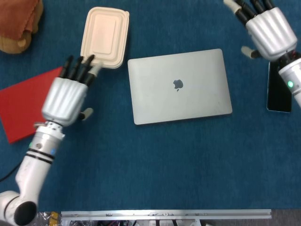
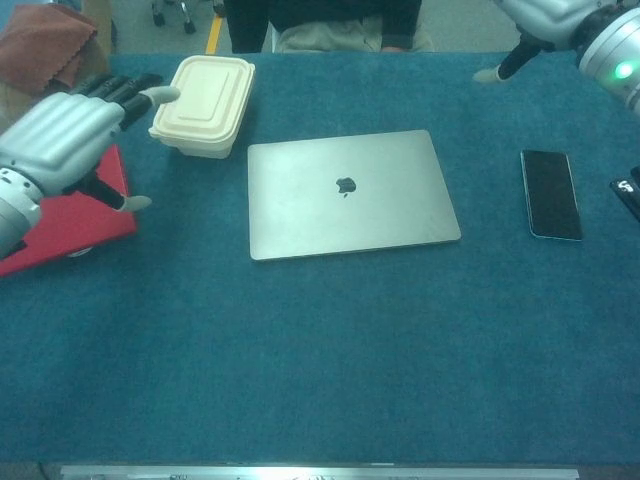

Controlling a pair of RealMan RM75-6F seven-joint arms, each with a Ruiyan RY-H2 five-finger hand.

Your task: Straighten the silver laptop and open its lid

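The silver laptop (image 1: pixel 178 86) (image 2: pixel 347 192) lies shut on the blue table cloth, its lid flat and slightly skewed. My left hand (image 1: pixel 67 94) (image 2: pixel 65 130) hovers well to the laptop's left, above the red book's edge, fingers stretched out and apart, holding nothing. My right hand (image 1: pixel 264 26) (image 2: pixel 545 15) is up at the far right corner, beyond the laptop's right edge, fingers extended and empty. Neither hand touches the laptop.
A cream lidded food box (image 1: pixel 105 36) (image 2: pixel 203 91) sits just beyond the laptop's left rear corner. A red book (image 1: pixel 23 106) lies at the left, a black phone (image 1: pixel 278 89) (image 2: pixel 551 194) at the right. A brown plush toy (image 1: pixel 16 21) occupies the far left corner.
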